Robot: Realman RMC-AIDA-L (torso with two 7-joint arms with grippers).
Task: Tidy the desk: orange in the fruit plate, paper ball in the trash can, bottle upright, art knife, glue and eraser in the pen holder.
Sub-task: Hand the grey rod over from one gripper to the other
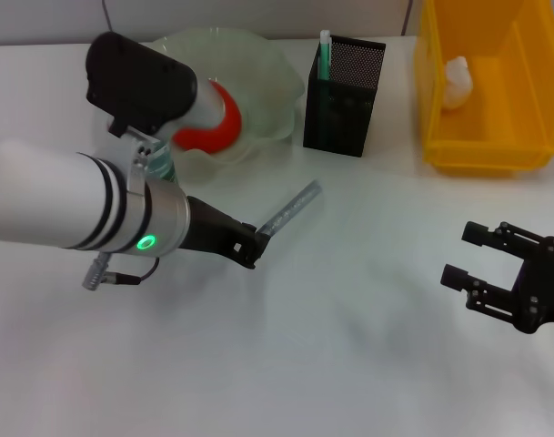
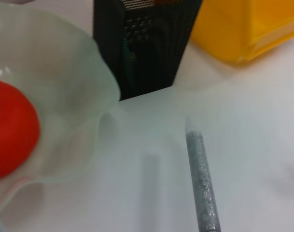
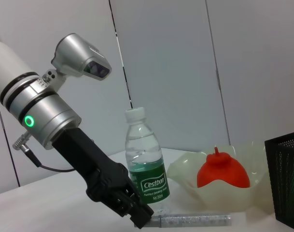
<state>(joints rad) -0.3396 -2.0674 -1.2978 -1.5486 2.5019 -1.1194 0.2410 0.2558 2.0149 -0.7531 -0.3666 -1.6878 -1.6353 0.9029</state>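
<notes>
The left gripper (image 1: 258, 238) is near the middle of the white table (image 1: 349, 364), and its fingers are pressed together on one end of a thin grey glittery stick (image 1: 293, 208) — it looks like the glue. The stick points from the gripper toward the pen holder (image 1: 343, 84). In the right wrist view the stick is held flat, a little above the table top.

The orange (image 1: 215, 126) sits in the fruit plate (image 1: 258, 82) by the table's far edge, left of the middle. The pen holder stands just beside the plate, with a green and white stick (image 1: 325, 53) poking out of it. The yellow trash can (image 1: 486, 91) stands at the far right corner, and a white paper ball (image 1: 457, 82) lies inside it.

The bottle (image 3: 146, 162) stands upright with its white cap on — near the plate and close behind the left gripper.

The right gripper (image 1: 477, 257) is by the table's right edge, well apart from everything. Its fingers are spread and hold nothing.
</notes>
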